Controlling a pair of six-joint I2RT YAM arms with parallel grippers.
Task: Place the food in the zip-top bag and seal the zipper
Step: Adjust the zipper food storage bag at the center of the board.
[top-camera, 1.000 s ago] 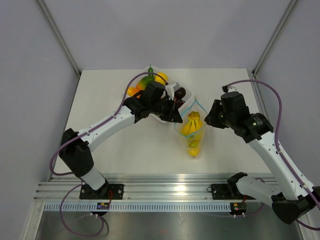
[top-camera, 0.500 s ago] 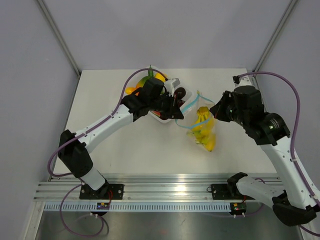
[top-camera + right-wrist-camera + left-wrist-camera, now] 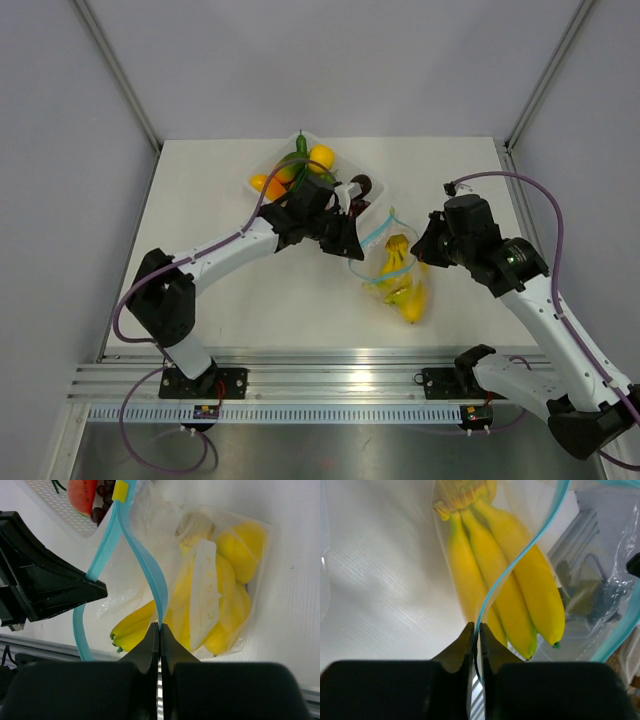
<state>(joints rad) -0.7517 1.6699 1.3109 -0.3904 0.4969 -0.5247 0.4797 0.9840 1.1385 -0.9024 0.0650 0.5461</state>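
Nearest, along the table's front edge, a ribbed aluminium rail (image 3: 320,375) carries both arm bases.

Further in, over the white table top (image 3: 200,210), a thin see-through zip-top bag (image 3: 392,285) hangs between the two arms. Its closed bottom points toward the rail and its mouth points away. Inside it sits the food, a bunch of glossy yellow plastic bananas (image 3: 397,255) with their tips toward the rail. Rounder yellow toy fruits (image 3: 240,542) lie at the bag's bottom.

The narrow light-blue zipper strip (image 3: 150,575) along the mouth is unsealed, its two halves bowing apart into a loop. The right gripper (image 3: 159,627) has its jaws pressed together on one half of that strip, and the blue edge rises straight out from between the fingertips. The left gripper (image 3: 476,630) is just opening around the other half. Its dark fingers (image 3: 455,650) are slightly parted around the thin blue line, with the bananas showing through the film just beyond. The two grippers stand near each other, with the open mouth between them.

Beyond the left gripper, a white perforated rectangular tray (image 3: 50,502) holds other toy fruit: a yellow lemon (image 3: 321,157), an orange piece (image 3: 268,184) and dark grapes (image 3: 100,510).
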